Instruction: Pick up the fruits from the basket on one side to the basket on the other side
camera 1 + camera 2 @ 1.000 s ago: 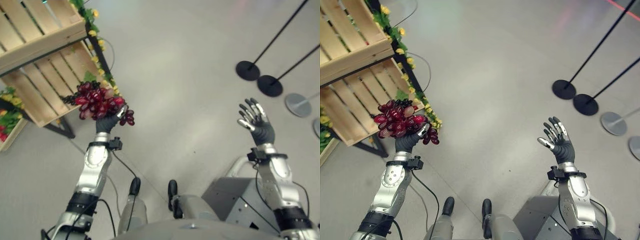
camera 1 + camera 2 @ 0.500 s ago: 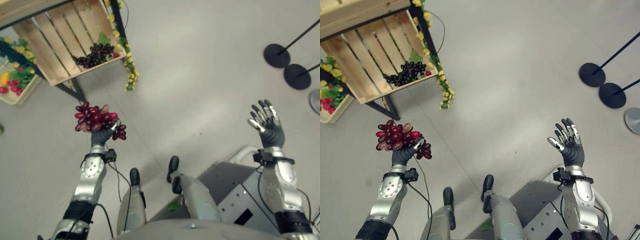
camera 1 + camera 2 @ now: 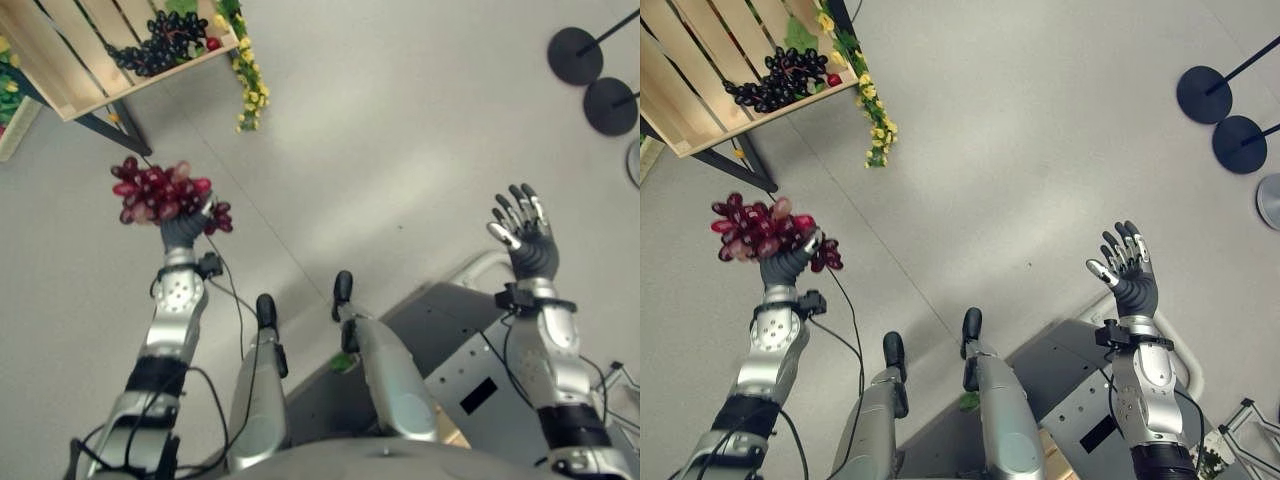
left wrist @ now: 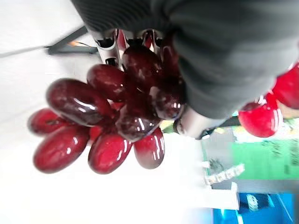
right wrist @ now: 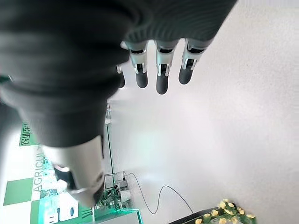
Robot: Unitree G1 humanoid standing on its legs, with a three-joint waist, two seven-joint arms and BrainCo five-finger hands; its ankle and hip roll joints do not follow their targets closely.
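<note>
My left hand (image 3: 178,232) is raised on the left and shut on a bunch of red grapes (image 3: 150,192), held in the air over the grey floor. Up close the glossy red grapes (image 4: 103,126) bulge out between the curled fingers (image 4: 108,42). A wooden crate (image 3: 695,100) on a dark stand sits at the upper left, away from the hand, with a bunch of dark grapes (image 3: 775,80) lying in it. My right hand (image 3: 1127,272) is raised on the right, open, fingers (image 5: 159,70) spread and holding nothing.
A garland of yellow flowers and green leaves (image 3: 248,85) hangs down the crate's near corner. Two black round stand bases (image 3: 595,80) with thin poles rest on the floor at the upper right. Bare grey floor lies between the crate and those bases.
The camera has swung, so the crate has slid up and left in the picture. The left hand still holds the red grapes, now farther from the crate. The right hand stays open.
</note>
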